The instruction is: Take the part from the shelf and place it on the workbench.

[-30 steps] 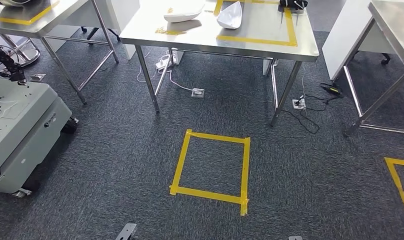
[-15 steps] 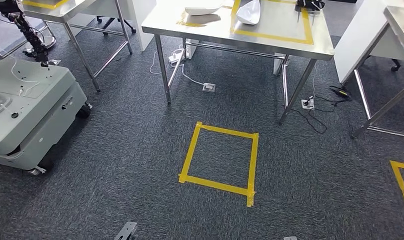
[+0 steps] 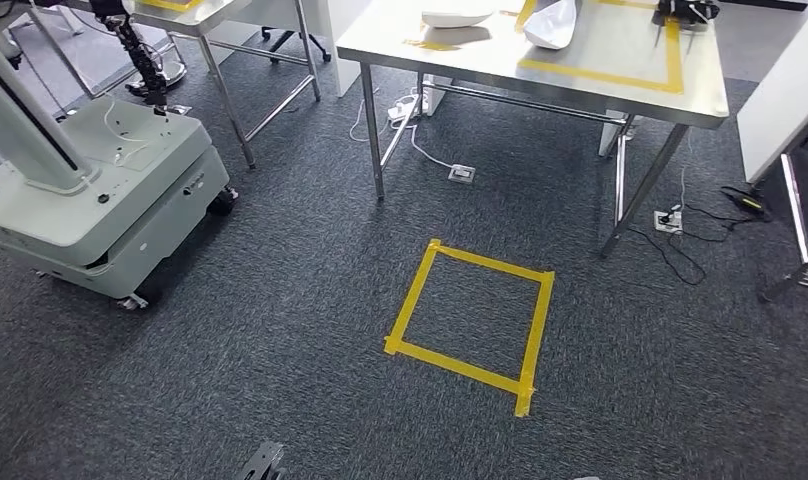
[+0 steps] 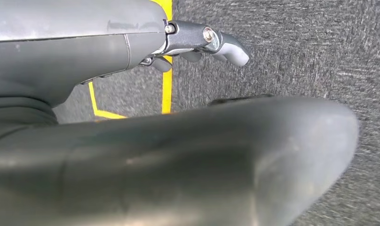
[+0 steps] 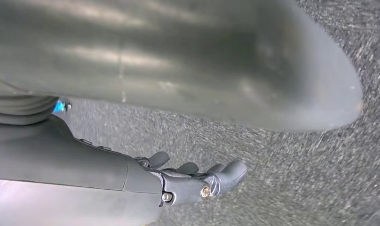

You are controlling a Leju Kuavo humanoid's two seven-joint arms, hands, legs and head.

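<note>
The steel workbench (image 3: 620, 95) stands at the top of the head view with a yellow tape outline (image 3: 600, 78) on its top. Two white shell-like parts lie on it: one (image 3: 458, 17) left of the outline, one (image 3: 553, 25) at the outline's left edge. In the left wrist view my left hand (image 4: 193, 42) hangs over the grey carpet, fingers (image 4: 228, 47) stretched out, the thick thumb (image 4: 216, 160) apart from them, nothing in it. In the right wrist view my right hand (image 5: 197, 181) hangs the same way, fingers out and holding nothing.
A yellow tape square (image 3: 412, 295) marks the carpet in front of the workbench. A grey wheeled machine (image 3: 110, 190) carrying a dark jointed arm (image 3: 140, 60) stands at the left. A second steel table (image 3: 220, 15) is behind it. Power strips (image 3: 462, 173) and cables lie under the workbench.
The whole picture has shifted right and tilted slightly, so the camera has turned left; more of the grey wheeled machine has come into view. Nothing on the workbench has moved.
</note>
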